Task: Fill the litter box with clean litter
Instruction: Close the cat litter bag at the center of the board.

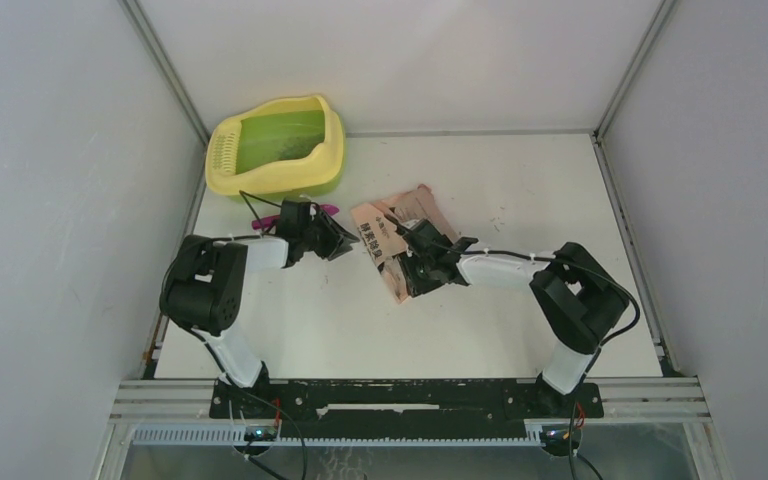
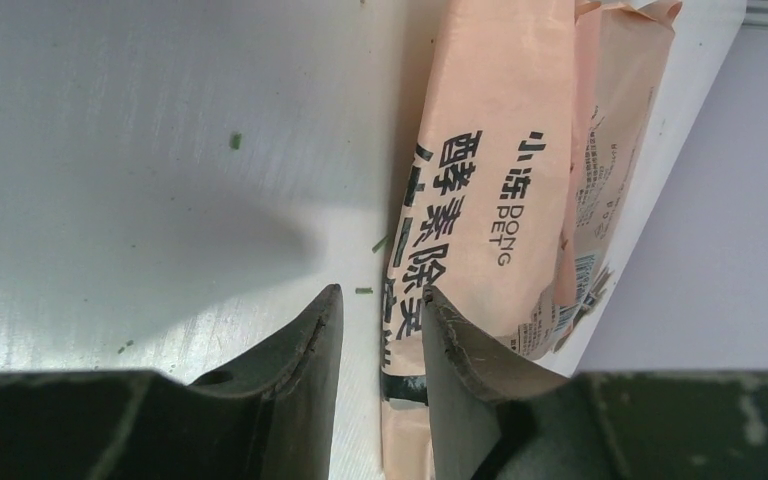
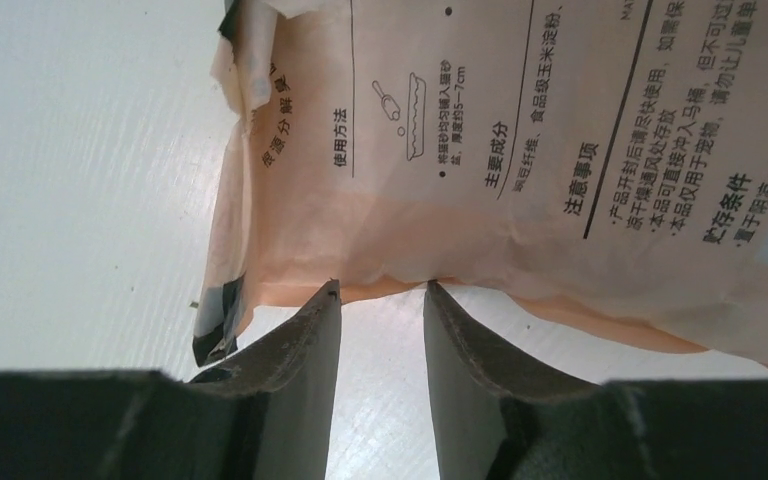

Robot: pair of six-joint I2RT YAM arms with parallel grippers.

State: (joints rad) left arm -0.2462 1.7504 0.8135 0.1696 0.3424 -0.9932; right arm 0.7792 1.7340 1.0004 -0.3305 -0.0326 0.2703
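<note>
The litter box [image 1: 222, 160], with yellow walls and a green basin, stands at the far left; faint dark specks of litter [image 1: 288, 150] show in the basin. A flat pink-orange printed bag [image 1: 385, 232] lies at the table's middle. My left gripper [image 1: 346, 243] is open at the bag's left edge. In the left wrist view the gripper [image 2: 381, 292] has the bag's [image 2: 500, 160] edge between its jaws, not pinched. My right gripper [image 1: 412, 262] is open over the bag's near end. In the right wrist view the gripper's [image 3: 380, 286] tips touch the bag's [image 3: 520, 150] edge.
A magenta scoop [image 1: 326, 209] lies behind my left gripper, mostly hidden by it. A few small green specks [image 2: 235, 141] lie on the white table. Grey walls close in the table on the left, back and right.
</note>
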